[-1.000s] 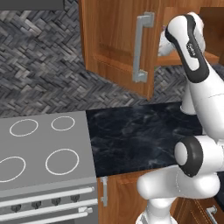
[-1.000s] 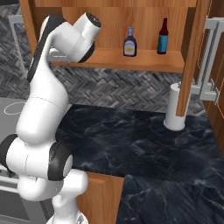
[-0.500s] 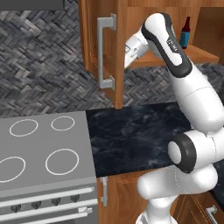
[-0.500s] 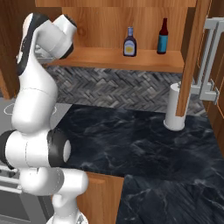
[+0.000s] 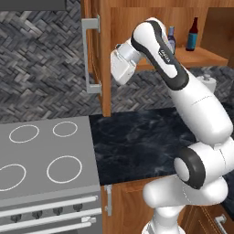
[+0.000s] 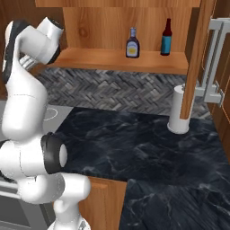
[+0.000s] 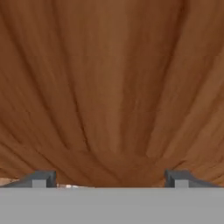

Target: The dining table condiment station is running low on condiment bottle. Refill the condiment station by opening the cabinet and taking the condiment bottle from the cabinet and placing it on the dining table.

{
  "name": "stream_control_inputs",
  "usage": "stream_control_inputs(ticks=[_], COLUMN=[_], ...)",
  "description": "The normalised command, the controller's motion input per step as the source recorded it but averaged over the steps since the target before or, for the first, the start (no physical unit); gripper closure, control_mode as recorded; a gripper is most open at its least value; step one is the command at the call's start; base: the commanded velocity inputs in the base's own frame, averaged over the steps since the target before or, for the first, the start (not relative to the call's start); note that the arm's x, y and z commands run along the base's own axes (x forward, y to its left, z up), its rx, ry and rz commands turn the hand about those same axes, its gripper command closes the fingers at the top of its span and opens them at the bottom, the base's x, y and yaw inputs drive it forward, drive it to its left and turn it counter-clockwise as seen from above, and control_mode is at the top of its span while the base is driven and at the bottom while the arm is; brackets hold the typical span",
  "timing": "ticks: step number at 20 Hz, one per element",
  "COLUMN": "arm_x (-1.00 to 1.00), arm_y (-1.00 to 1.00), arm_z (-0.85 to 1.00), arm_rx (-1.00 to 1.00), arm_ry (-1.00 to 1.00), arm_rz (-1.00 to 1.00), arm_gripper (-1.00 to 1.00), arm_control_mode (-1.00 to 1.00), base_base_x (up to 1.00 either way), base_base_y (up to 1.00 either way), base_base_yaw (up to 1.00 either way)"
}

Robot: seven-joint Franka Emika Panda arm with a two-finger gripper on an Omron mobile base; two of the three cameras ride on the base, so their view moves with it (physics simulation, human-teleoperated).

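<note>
Here, cabinet: both doors open.
Shelf: condiment bottle upright.
Jaws: spread wide, facing wood, holding nothing.

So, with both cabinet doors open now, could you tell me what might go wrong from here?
The open gripper faces the left door at close range, so swinging toward the shelf could knock that door. On the shelf, the condiment bottle stands near a taller dark bottle; a wide approach could tip either. The right door hangs over a white cylinder on the counter.
</note>
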Motion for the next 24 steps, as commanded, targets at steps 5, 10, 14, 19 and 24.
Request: stream_control_inputs(ticks=[5,10,14,19,24], arm_x=[-0.94,-0.47,-0.01,0.19,0.25], arm_y=[-0.42,-0.8,-1.0,-1.0,-1.0], arm_z=[0.0,0.14,0.36,0.32,0.36], arm_rx=[-0.01,0.0,0.01,0.22,0.23], arm_ry=[-0.55,-0.4,-0.13,0.04,0.12], arm_rz=[-0.13,-0.23,-0.31,-0.35,-0.36], arm_gripper=[-1.0,-1.0,-1.0,-1.0,-1.0], arm_control_mode=[-1.0,-1.0,-1.0,-1.0,-1.0], base_base_x=[0.0,0.0,0.0,0.0,0.0], base_base_y=[0.0,0.0,0.0,0.0,0.0], base_base_yaw=[0.0,0.0,0.0,0.0,0.0])
